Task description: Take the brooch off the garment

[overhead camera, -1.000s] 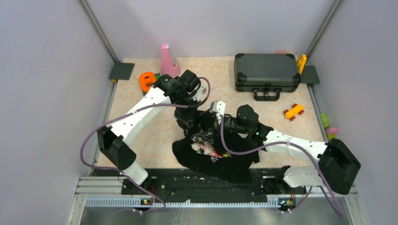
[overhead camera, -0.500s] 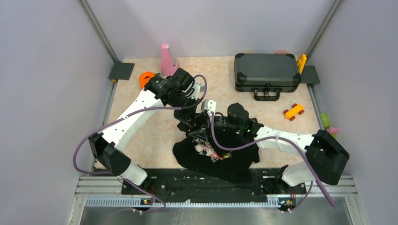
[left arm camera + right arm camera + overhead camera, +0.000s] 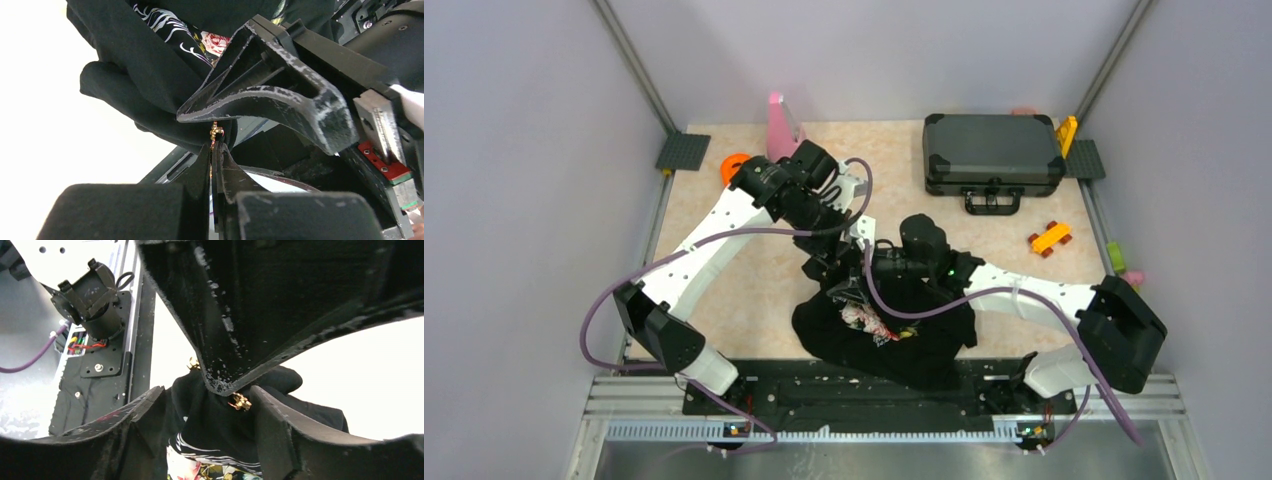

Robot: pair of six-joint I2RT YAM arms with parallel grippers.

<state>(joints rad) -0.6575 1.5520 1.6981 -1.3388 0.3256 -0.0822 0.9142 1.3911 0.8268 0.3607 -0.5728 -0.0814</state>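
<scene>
Left wrist view: the left gripper (image 3: 213, 146) has its two black fingers pressed flat together on a pinch of the black cloth T-shirt with white script and pink-white flowers (image 3: 135, 65). The tiny gold-yellow metal brooch (image 3: 216, 131) sits right at those closed tips, touching the cloth. One broad black finger (image 3: 280, 95) of the right gripper (image 3: 207, 390) crosses just above it.

In the right wrist view the right gripper's jaws stand apart, one on each side of the raised fold. Gold shows just beside the inner face of one of them; whether they press the cloth I cannot tell.

From above, both grippers meet well to the near-left of the dark grey hard plastic case (image 3: 992, 148). The T-shirt hangs from them and spreads out nearer the arm bases. An orange toy car (image 3: 1050, 238) lies just near-right of the case. A pink upright wedge (image 3: 782, 128) and an orange ring (image 3: 734, 165) stand well to its left on the beige table (image 3: 764, 290).
</scene>
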